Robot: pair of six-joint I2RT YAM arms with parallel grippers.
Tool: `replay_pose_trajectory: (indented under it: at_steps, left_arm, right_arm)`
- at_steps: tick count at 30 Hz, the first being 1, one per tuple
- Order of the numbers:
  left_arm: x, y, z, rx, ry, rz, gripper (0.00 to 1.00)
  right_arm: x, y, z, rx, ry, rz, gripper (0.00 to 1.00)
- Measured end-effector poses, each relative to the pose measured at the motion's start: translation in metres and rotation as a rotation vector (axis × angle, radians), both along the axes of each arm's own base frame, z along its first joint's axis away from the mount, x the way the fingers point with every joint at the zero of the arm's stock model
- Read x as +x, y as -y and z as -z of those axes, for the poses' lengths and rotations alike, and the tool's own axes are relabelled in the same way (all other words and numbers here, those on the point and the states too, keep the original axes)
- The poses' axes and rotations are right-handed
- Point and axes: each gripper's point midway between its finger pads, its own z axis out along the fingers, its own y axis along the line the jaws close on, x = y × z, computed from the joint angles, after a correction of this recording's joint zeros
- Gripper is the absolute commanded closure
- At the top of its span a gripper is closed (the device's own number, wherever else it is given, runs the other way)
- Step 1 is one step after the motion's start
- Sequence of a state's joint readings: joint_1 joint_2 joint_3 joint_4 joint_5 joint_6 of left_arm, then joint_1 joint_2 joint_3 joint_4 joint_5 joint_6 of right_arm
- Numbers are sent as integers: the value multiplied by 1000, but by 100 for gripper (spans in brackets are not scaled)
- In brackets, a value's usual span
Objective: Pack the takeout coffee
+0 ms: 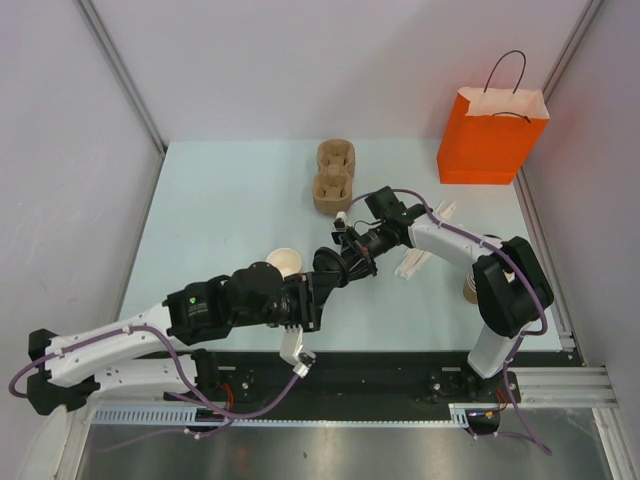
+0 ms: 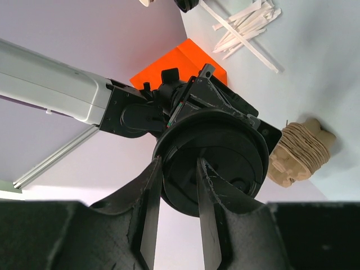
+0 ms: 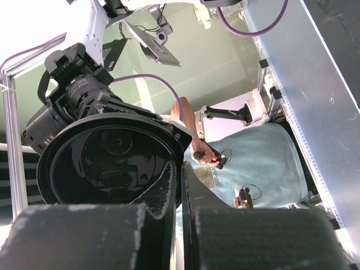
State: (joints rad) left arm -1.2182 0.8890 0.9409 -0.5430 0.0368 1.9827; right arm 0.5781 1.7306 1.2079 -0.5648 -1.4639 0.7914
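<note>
A pale blue-green table (image 1: 220,200) sits between white wall panels. The moulded-pulp two-cup carrier (image 1: 335,176) stands near the far edge. An orange paper bag (image 1: 492,135) is well to its right in the far corner, and wooden stirrers (image 1: 420,252) lie to its near right. To the carrier's near left a tan paper cup (image 1: 284,262) stands upright without a lid. A black lid (image 2: 225,157) is held in the air just nearer than the carrier. The right gripper (image 3: 180,169) pinches its rim, while the left gripper (image 2: 179,169) has its fingers partly spread in front of the lid's face. Open tabletop stretches from the carrier left to the wall.
</note>
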Motion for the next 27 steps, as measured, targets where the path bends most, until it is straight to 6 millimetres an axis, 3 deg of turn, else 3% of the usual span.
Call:
replay_pose_trajectory:
  at_steps: [13, 21, 27]
  left_arm:
    - [-2, 0, -2, 37, 19, -13, 55]
    - [-2, 3, -5, 66, 26, -20, 81]
    - [0, 3, -1, 101, 37, -40, 89]
  right_arm:
    - [3, 2, 0, 3, 6, 9, 100]
    - [2, 1, 1, 3, 8, 7, 100]
    - [3, 1, 3, -2, 20, 11, 100]
